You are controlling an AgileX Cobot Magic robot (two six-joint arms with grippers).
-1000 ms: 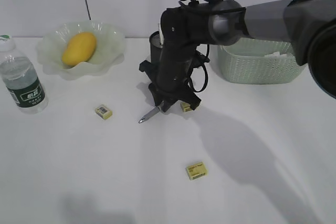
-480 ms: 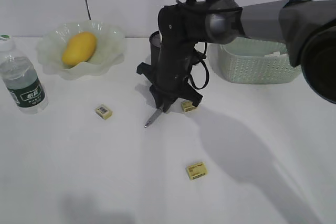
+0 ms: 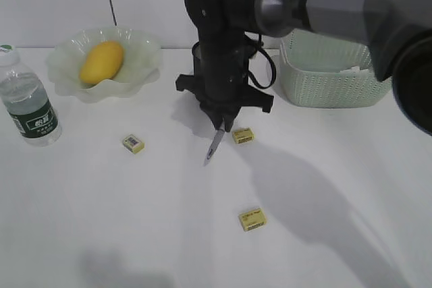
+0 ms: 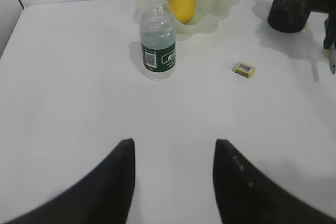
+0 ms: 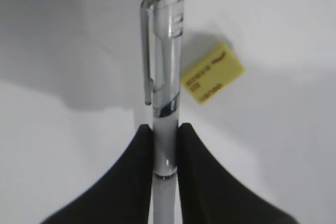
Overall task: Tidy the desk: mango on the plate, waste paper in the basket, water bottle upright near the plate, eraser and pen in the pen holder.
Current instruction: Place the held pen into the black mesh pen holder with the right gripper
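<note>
Between the two dark fingers of the right pincer (image 5: 165, 145) sits a slim clear plastic pen (image 5: 164, 77) with a pocket clip, clenched around its middle and hanging free above the plain white desk (image 3: 101, 220). Just beside the pen's free end lies a small yellow eraser block (image 5: 212, 80); two more yellow blocks lie farther out on the desk. Directly behind the pincer, close against the arm, stands the black wire-mesh pen holder (image 4: 293, 1), where the pen belongs. Off to one side is the pale green woven basket (image 3: 334, 72); to the other, well apart, the yellow-orange mango (image 3: 101, 62) rests on the ruffled translucent green plate (image 3: 138, 48), with the clear green-labelled water bottle (image 3: 27, 102) upright near it. The left pincer (image 4: 173, 182) hovers released over bare desk, grasping nothing. The grip is around the pen's middle, but the pen could swing or slip during the lift. Its tilt may make the tip strike the holder's rim and knock the light cup over.
</note>
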